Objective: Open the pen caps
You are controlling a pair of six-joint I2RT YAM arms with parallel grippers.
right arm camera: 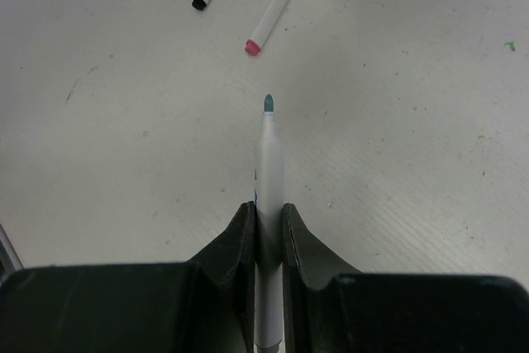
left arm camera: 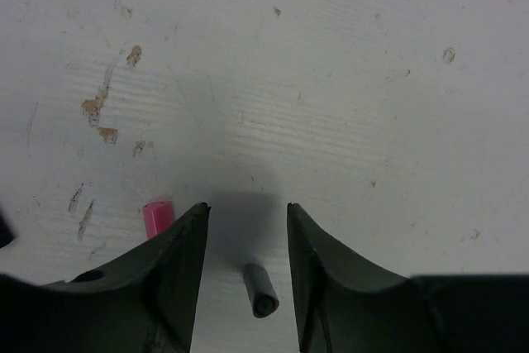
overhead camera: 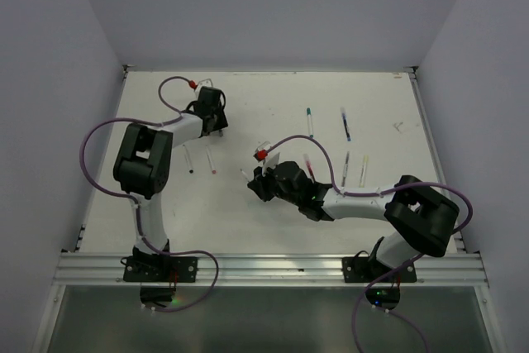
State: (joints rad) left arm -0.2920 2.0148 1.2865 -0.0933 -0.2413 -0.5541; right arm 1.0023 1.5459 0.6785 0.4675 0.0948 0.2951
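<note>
Left gripper [left arm camera: 246, 208] stands parted and empty, a grey cap [left arm camera: 260, 289] lying between its jaws. Right gripper [right arm camera: 267, 206] clamps an uncapped white pen [right arm camera: 269, 155].

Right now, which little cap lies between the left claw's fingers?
The grey cap, lying loose in that gap; the pink cap sits outside it.

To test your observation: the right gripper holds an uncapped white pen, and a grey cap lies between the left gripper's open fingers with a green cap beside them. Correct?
Beside the left gripper lies a pink cap, not a green one; the left wrist view shows it. The right gripper, uncapped white pen and grey cap stand.
</note>
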